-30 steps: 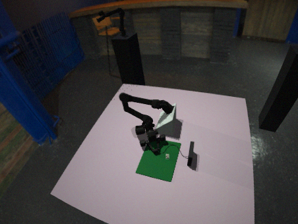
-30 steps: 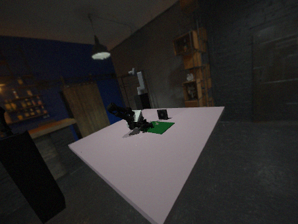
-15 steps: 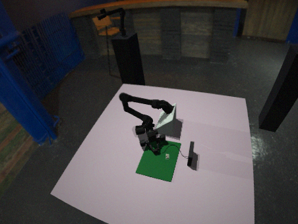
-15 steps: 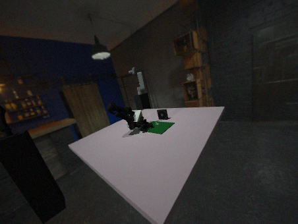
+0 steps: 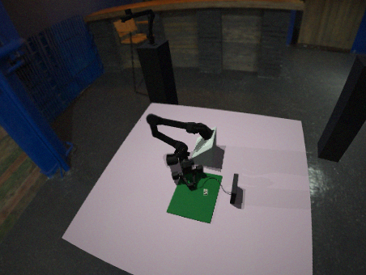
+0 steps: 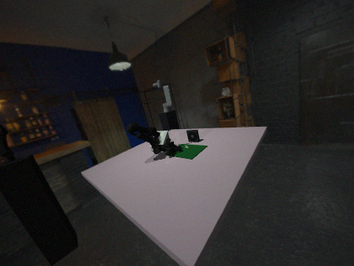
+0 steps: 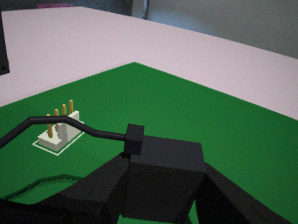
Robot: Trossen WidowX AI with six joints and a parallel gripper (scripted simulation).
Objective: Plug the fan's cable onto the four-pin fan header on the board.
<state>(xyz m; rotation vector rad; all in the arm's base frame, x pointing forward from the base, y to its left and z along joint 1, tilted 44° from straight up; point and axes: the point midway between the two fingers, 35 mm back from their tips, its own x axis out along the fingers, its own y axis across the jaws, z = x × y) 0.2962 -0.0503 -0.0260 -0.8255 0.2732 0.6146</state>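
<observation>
four pins bare, plug in the grip: alignment came next

one plug (image 7: 165, 176) sat in the lower middle of my wrist view, pinched between the fingers of the gripper (image 5: 194, 187) (image 6: 178, 150) (image 7: 163, 165), which had closed on its sides. its black cable (image 5: 214, 179) (image 7: 95, 132) ran off to the left, passing in front of the header (image 5: 206, 192) (image 6: 186, 146) (image 7: 59, 135) in that view. the header stood left of centre there, white-based, its four pins uncovered, on the green board (image 5: 190, 206) (image 6: 193, 152) (image 7: 150, 100). from the top view i had the gripper over the board's upper part, with the header below and to the right of it, and the fan (image 5: 234, 188) (image 6: 193, 136) upright on the table (image 5: 263, 234) (image 6: 176, 188) (image 7: 225, 55), right of the board.

i judged the step in hand to be carrying the plug to the header; pushing home and letting go were not yet done. the next move called for a shift toward the left of the wrist frame, keeping the plug high enough to clear the pin tips, then squaring its sockets over them. i could not see the sockets, so i wanted the turn checked before pressing. the slack cable might have snagged on the pins.
</observation>
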